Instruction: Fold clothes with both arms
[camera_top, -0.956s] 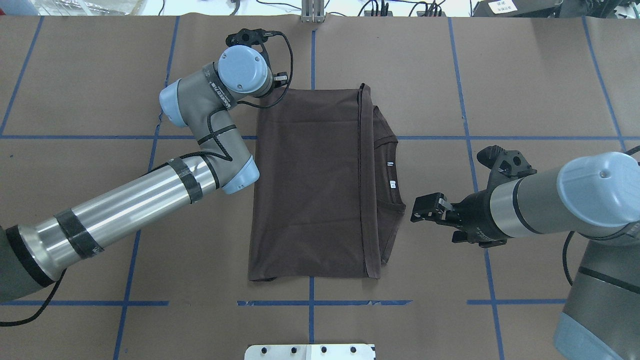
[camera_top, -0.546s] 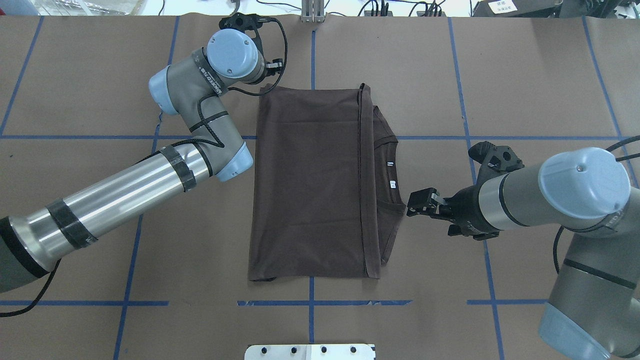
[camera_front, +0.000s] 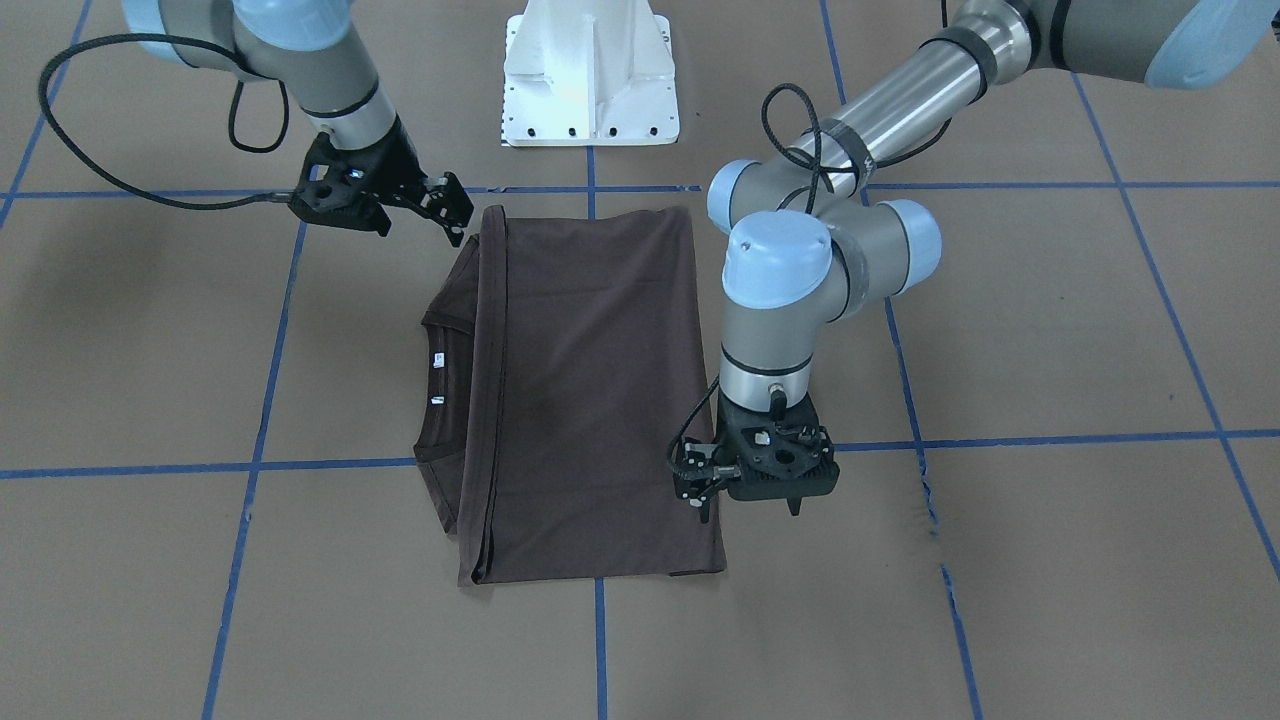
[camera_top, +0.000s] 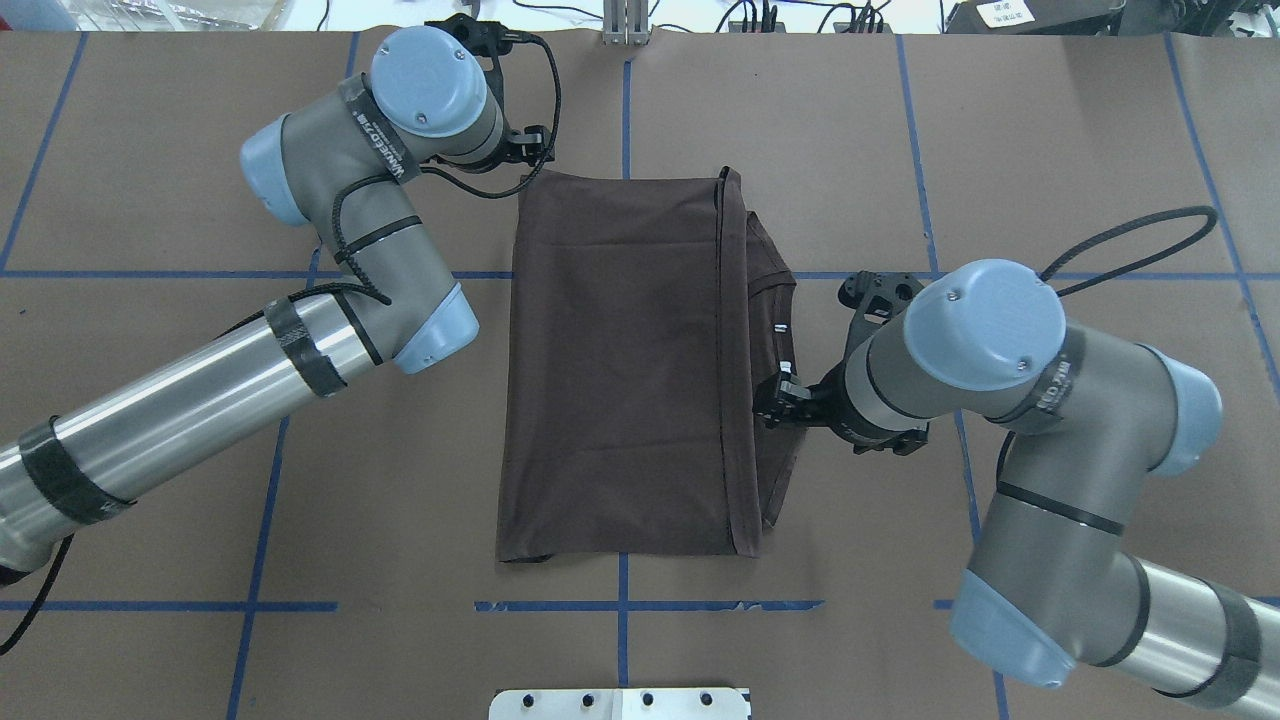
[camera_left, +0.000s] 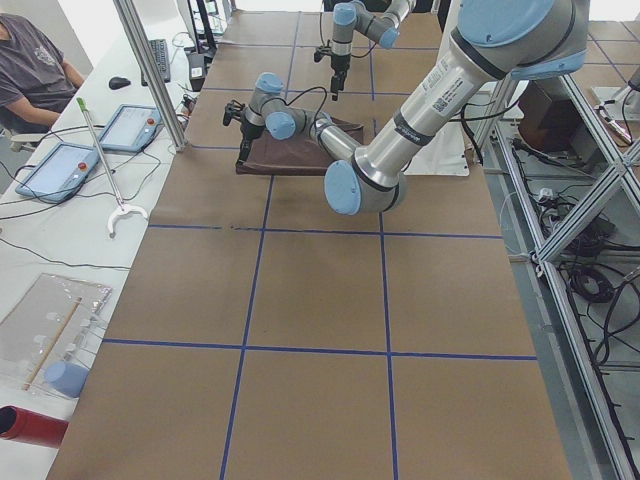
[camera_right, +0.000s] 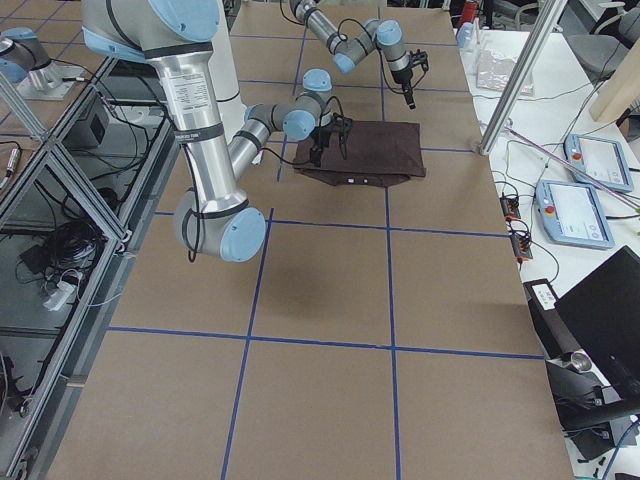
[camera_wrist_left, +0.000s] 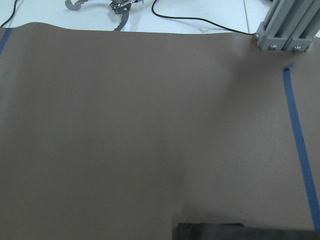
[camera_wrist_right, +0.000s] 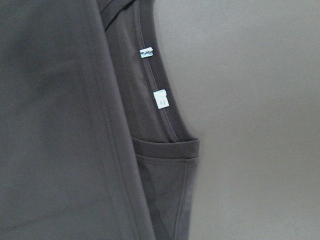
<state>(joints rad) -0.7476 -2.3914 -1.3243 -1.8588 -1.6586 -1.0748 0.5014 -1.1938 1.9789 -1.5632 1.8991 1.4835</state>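
T-shirt, dark brown-grey, lies folded into a flat rectangle in the middle of the surface. Its collar and white neck tag peek out on the side toward the surface's right edge. Above that collar side hangs the right claw, released, fingers spread and holding nothing. The left claw points down just beside the shirt's far-left corner, released

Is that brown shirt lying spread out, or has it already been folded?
Folded. The T-shirt lies as a neat rectangle, no sleeves showing, a layer doubled over nearly to the collar, which peeks out at one side.
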